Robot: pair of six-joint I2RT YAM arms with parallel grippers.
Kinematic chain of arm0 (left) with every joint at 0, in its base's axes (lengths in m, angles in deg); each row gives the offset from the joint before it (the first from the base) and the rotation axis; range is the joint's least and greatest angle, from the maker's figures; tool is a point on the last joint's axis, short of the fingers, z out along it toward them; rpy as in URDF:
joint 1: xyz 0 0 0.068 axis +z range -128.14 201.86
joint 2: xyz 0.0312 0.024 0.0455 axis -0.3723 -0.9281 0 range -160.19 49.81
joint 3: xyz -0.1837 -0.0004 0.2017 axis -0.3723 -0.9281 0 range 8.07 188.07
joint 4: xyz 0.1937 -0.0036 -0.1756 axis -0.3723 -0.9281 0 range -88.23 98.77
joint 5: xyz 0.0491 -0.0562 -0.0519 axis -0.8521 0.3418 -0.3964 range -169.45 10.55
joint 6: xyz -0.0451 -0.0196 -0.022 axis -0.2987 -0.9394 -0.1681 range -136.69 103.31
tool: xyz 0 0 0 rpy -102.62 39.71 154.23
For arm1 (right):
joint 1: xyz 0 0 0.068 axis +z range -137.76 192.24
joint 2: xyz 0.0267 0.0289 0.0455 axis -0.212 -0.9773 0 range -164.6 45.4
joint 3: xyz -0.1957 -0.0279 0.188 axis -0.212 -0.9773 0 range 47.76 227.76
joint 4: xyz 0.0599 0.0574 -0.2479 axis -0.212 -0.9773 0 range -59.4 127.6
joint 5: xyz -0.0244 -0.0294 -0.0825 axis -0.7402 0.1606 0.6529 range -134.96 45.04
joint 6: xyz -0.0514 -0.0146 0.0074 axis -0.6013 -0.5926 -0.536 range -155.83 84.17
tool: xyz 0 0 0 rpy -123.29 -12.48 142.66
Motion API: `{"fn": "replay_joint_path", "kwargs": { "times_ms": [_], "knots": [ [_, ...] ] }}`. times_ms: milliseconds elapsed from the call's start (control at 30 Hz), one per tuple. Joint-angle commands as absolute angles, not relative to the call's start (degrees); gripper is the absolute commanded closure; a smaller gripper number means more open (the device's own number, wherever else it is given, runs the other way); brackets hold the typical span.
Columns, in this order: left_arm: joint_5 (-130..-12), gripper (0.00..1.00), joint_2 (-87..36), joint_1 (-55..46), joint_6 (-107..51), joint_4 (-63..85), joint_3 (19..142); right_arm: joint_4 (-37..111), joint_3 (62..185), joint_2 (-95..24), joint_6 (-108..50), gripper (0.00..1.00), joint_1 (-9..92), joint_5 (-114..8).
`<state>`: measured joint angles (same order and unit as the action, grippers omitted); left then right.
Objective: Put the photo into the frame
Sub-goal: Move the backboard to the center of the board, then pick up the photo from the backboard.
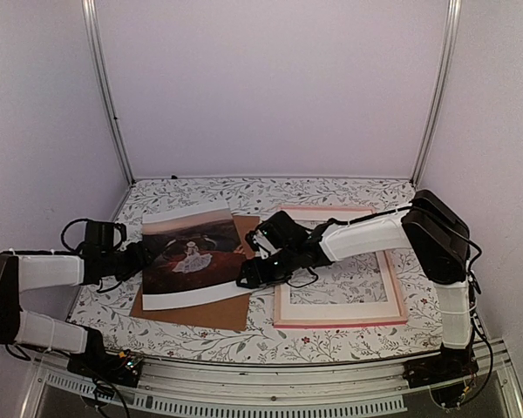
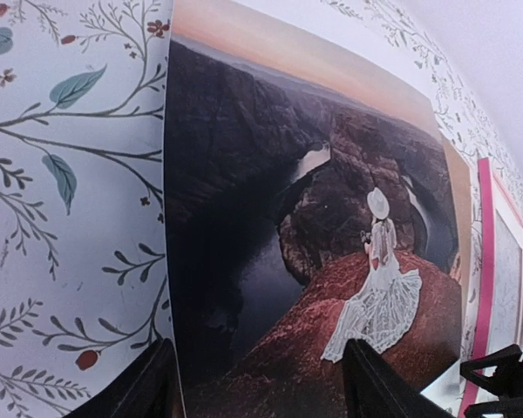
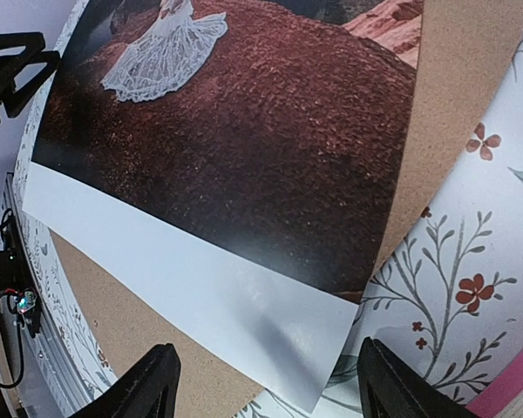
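The photo (image 1: 192, 252), a dark canyon print with a pale figure in a white dress, lies on a brown backing board (image 1: 200, 309) left of centre. The pink frame (image 1: 399, 292) lies flat to its right. My left gripper (image 1: 146, 259) is at the photo's left edge. In the left wrist view it (image 2: 261, 383) is open, one finger over the tablecloth, the other over the photo (image 2: 314, 200). My right gripper (image 1: 244, 279) hovers at the photo's near right corner. In the right wrist view it (image 3: 270, 383) is open above the white border of the photo (image 3: 244, 148).
A white mat board (image 1: 340, 309) with a cutout rests inside the frame. The backing board (image 3: 453, 104) sticks out past the photo on the right and the near side. The frame's pink rail (image 2: 485, 261) shows beyond the photo. Floral cloth (image 1: 270, 192) covers the table, with walls close on three sides.
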<state>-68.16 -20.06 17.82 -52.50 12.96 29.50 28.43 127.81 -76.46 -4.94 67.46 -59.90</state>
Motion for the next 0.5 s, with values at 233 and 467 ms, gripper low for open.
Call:
{"fn": "replay_joint_path", "kwargs": {
  "times_ms": [233, 467],
  "knots": [
    [-70.65, 0.3, -30.3, 17.81, -48.3, 15.14, 34.37, 23.1, 127.29, -77.75, -4.43, 0.26, 66.4, -56.73],
    [-70.68, 0.28, -33.57, 18.14, -47.59, 16.36, 35.11, 24.19, 127.39, -78.73, -4.72, 0.29, 66.42, -58.22]
  ]
}}
